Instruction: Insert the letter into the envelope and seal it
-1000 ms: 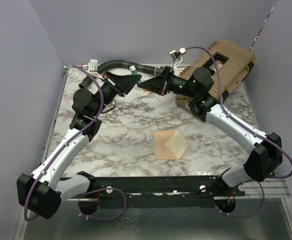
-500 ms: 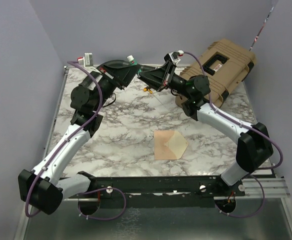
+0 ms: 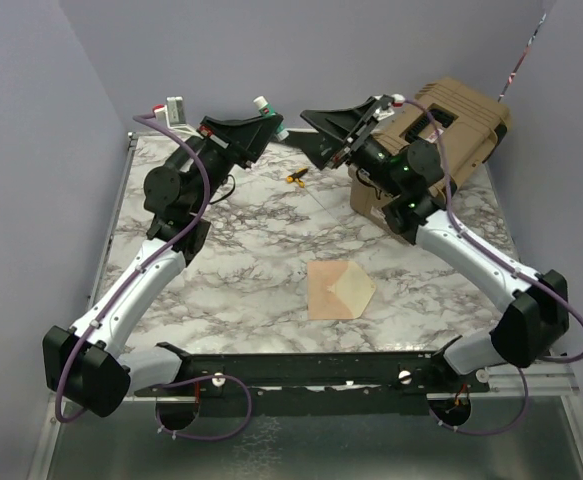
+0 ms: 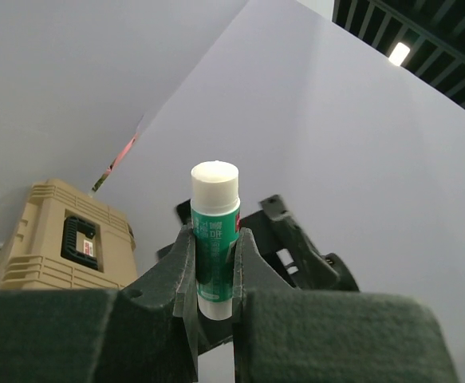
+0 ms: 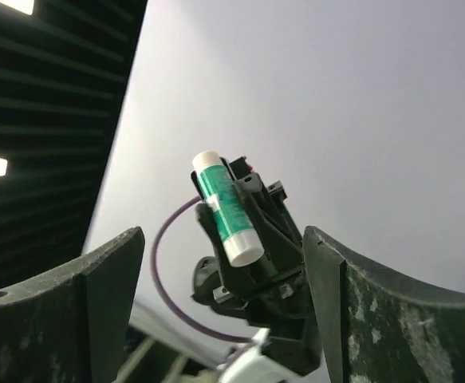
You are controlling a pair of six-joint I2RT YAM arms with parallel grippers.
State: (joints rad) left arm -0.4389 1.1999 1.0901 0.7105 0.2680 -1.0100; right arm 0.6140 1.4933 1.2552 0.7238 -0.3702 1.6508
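Note:
The peach envelope (image 3: 328, 291) lies flat on the marble table (image 3: 241, 250), near the front middle, with a paler cream patch on its right part. The letter does not show as a separate sheet. My left gripper (image 3: 269, 125) (image 4: 214, 239) is raised at the back and shut on a green glue stick (image 3: 263, 104) (image 4: 214, 227) with white ends. My right gripper (image 3: 313, 138) (image 5: 222, 235) faces it a short way off. Its jaws stand wide open with nothing between them, and the glue stick (image 5: 228, 209) shows beyond them.
A tan hard case (image 3: 441, 140) (image 4: 57, 239) sits at the back right of the table. A small yellow and black object (image 3: 296, 177) lies on the marble under the raised grippers. Grey walls close in the back and both sides.
Both grippers have risen a little higher, from already well above the table. The right gripper, shut and close against the left one before, has opened wide and drawn slightly apart.

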